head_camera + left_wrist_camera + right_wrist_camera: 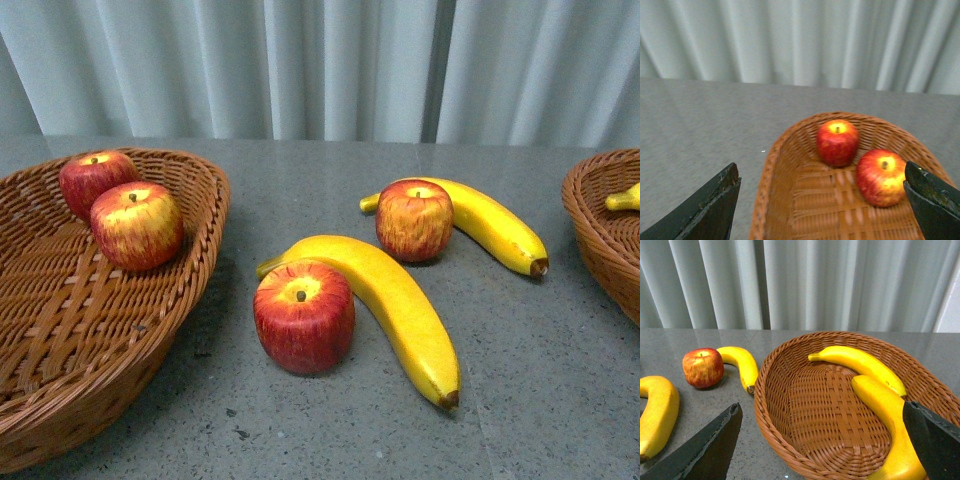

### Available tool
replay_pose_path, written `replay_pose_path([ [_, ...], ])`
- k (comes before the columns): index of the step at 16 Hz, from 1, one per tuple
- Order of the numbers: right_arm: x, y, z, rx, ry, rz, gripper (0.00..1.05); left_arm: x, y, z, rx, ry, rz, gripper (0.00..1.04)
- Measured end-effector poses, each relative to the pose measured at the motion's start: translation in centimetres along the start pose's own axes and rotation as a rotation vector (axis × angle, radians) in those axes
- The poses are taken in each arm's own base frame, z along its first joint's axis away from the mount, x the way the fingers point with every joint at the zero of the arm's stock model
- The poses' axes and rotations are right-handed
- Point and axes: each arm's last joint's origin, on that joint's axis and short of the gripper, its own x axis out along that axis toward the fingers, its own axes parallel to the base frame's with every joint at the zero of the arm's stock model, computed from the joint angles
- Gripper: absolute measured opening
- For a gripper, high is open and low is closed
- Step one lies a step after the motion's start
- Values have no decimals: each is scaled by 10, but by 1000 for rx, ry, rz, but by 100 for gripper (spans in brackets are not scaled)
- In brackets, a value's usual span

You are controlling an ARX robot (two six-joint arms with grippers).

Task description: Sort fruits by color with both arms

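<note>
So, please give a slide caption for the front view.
Two apples in the left basket; two more apples and two bananas on the table.

All three face the far curtain (350, 70).
The front camera sits low over the table (300, 190); wrist cameras look closely down into the left basket (766, 175) of apples (837, 142), seemingly nearer, and right basket (765, 405), both cropped in front view.

Soft, even overhead light, gentle shadows pooling under the glossy red-yellow apple (303, 318) around 6 o'clock. Left wrist view's woven brown wicker basket (767, 170) looks smeary (front's crisp).
</note>
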Motion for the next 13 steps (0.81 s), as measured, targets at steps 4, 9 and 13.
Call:
replay_pose_path([
  [4, 0, 0, 0, 0, 0, 0, 98, 40, -37, 22, 75, 67, -265, 98],
  [9, 0, 0, 0, 0, 0, 0, 98, 56, -98, 28, 218, 146, -551, 98],
  [13, 0, 0, 0, 0, 0, 0, 98, 59, -136, -7, 397, 280, -737, 98],
])
